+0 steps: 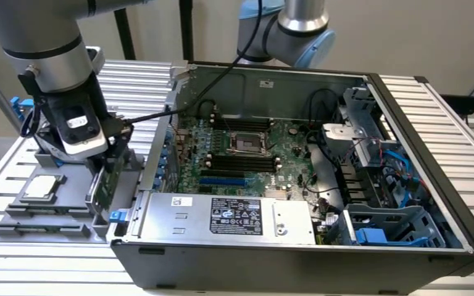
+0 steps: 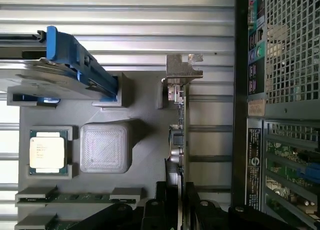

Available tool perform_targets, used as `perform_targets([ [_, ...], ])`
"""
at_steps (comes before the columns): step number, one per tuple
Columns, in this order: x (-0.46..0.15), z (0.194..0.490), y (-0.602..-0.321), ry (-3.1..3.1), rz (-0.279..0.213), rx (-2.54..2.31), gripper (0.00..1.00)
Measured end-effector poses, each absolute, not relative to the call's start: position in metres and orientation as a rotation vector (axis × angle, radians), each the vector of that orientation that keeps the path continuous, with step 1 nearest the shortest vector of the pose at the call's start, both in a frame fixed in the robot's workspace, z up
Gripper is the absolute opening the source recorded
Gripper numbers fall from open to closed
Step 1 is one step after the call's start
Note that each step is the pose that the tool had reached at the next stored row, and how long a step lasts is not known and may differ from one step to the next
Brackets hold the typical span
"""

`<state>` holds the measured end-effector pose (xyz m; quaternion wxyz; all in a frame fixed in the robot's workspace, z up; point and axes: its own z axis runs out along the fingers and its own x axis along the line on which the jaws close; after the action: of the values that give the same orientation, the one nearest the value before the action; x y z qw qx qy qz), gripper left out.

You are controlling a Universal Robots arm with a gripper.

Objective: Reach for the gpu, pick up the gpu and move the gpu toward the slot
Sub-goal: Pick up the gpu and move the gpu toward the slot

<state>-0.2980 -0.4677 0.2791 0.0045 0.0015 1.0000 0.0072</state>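
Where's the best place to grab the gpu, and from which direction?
I'd pinch the gpu across its upper long edge, clear of the silver bracket, coming straight down: it stands on edge in the gray holder, both flat faces exposed.

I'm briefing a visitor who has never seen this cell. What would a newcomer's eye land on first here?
The open computer case, its green motherboard bared, dominates the exterior view. On that view's left the arm's gripper is down at the gpu, which stands on edge in a gray parts tray that also holds a square processor chip and a blue-railed hard drive.
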Motion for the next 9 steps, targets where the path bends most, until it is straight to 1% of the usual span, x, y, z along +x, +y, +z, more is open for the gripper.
perform_targets([
  [9, -0.298, 0.32, -0.468, 3.132, 0.026, 0.005, 0.26],
])
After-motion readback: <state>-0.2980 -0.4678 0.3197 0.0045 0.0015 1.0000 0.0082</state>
